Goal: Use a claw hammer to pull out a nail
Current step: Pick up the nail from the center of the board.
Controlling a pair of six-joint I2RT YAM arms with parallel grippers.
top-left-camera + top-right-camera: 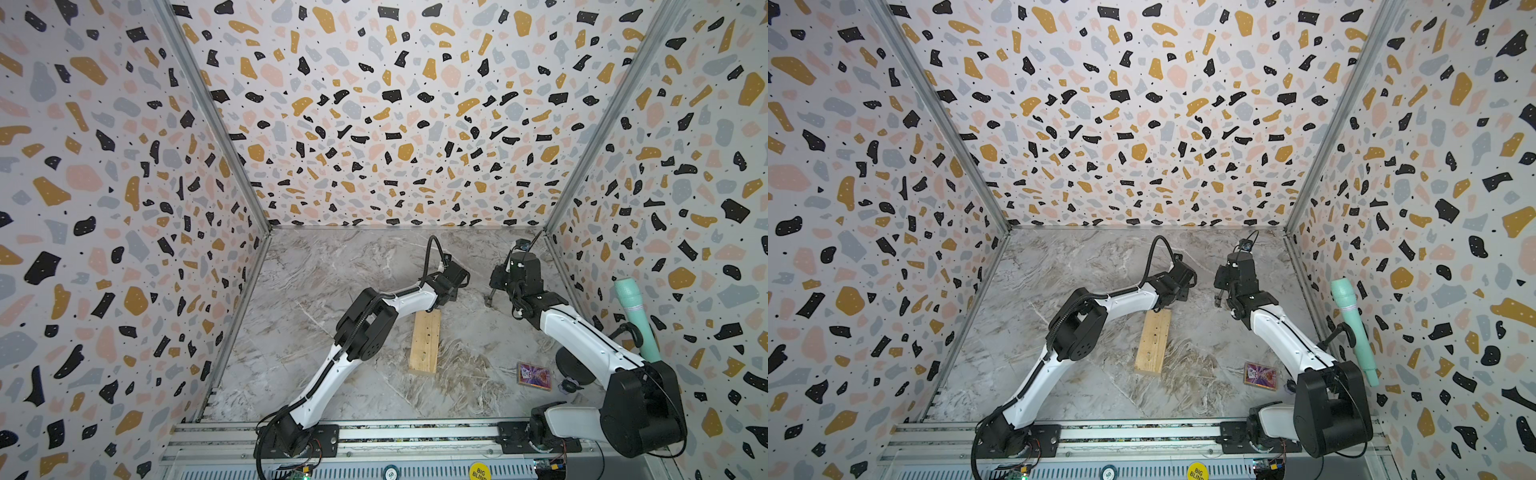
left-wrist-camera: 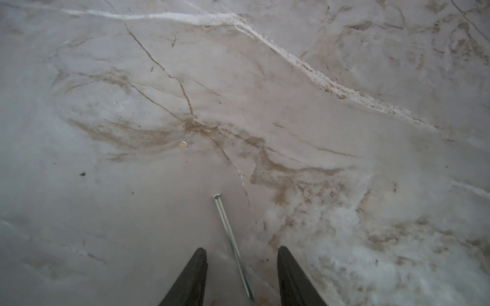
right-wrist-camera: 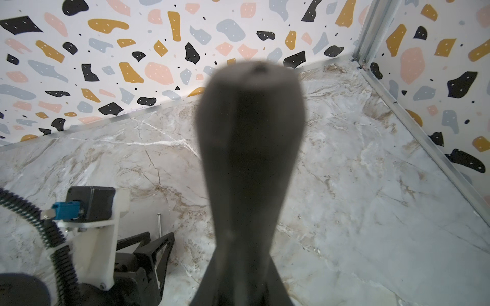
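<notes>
The nail (image 2: 232, 243) is thin and silvery and lies flat on the marble table (image 2: 344, 159), free of the wood. My left gripper (image 2: 242, 255) is open just above it, one dark finger on each side of its pointed half, neither touching. The right wrist view also shows the nail (image 3: 158, 225) beside the left fingers (image 3: 156, 246). My right gripper (image 3: 242, 267) is shut on the claw hammer's black handle (image 3: 252, 148). In both top views the hammer's silvery head (image 1: 489, 300) (image 1: 1218, 297) hangs below that gripper (image 1: 500, 278), near the back right.
A wooden block (image 1: 424, 340) (image 1: 1153, 343) lies mid-table, just in front of the left wrist. A colourful card (image 1: 535, 375) lies front right by the right arm. A mint-green cylinder (image 1: 636, 316) leans on the right wall. Patterned walls enclose three sides.
</notes>
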